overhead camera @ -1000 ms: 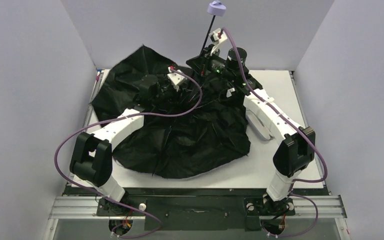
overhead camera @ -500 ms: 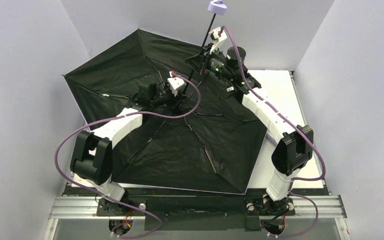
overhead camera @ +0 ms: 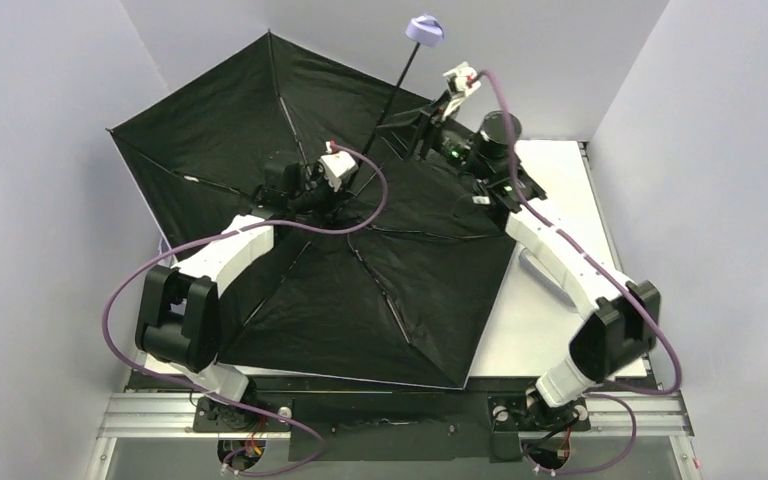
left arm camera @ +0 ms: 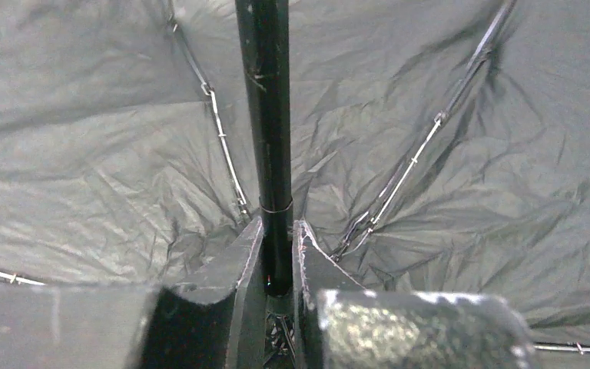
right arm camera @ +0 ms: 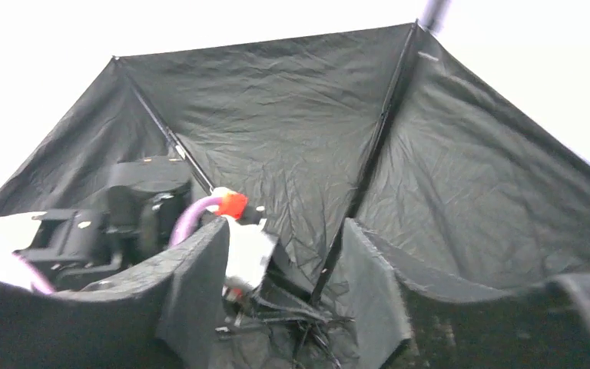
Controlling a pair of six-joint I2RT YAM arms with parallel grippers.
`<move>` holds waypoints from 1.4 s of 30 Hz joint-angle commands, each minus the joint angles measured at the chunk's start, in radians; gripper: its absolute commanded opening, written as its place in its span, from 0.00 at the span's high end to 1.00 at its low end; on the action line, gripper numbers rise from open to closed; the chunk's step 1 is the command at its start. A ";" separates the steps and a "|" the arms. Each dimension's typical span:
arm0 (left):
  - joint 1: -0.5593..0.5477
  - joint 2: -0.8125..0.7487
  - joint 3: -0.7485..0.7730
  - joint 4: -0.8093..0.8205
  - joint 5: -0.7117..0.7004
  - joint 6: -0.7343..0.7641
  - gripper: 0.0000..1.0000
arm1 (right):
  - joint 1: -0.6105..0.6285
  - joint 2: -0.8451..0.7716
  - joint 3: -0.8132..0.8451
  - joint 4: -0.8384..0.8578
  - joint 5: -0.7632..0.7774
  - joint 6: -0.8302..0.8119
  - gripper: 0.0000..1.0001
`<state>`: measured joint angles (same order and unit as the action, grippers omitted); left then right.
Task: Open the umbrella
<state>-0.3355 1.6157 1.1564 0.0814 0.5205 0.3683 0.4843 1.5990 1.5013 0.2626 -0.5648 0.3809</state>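
Note:
The umbrella lies fully spread with its black underside up, ribs fanned out from the hub. Its thin black shaft slants up toward the back wall and ends in the small lilac handle. My left gripper sits at the hub. In the left wrist view that left gripper is shut on the shaft, a finger pressed on each side. My right gripper hovers just right of the shaft. In the right wrist view this right gripper stands open with nothing between its fingers, facing the canopy.
The canopy covers the left and middle of the white table and reaches the left and back walls. A flat lilac pouch lies on the table's right side, partly under my right arm. Grey walls close in on three sides.
The crumpled canopy has sprung out into a taut open dome. My right gripper has let go of the shaft and drawn back to the right. My left gripper has shut on the shaft.

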 commanded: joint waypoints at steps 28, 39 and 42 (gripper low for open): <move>0.021 -0.364 0.018 0.258 0.169 1.112 1.00 | -0.374 -0.399 -0.122 -0.659 0.051 -0.216 0.31; 0.015 -0.344 -0.017 0.256 0.199 1.611 1.00 | -0.208 -0.414 0.054 -0.822 -0.056 -0.205 0.31; 0.012 -0.325 -0.020 0.295 0.197 1.636 1.00 | -0.122 -0.438 0.028 -0.878 -0.037 -0.235 0.31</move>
<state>-0.3260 1.2747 1.1320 0.2668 0.6941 1.8557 0.2699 1.2018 1.5215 -0.5190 -0.5850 0.1844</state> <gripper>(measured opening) 0.087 0.689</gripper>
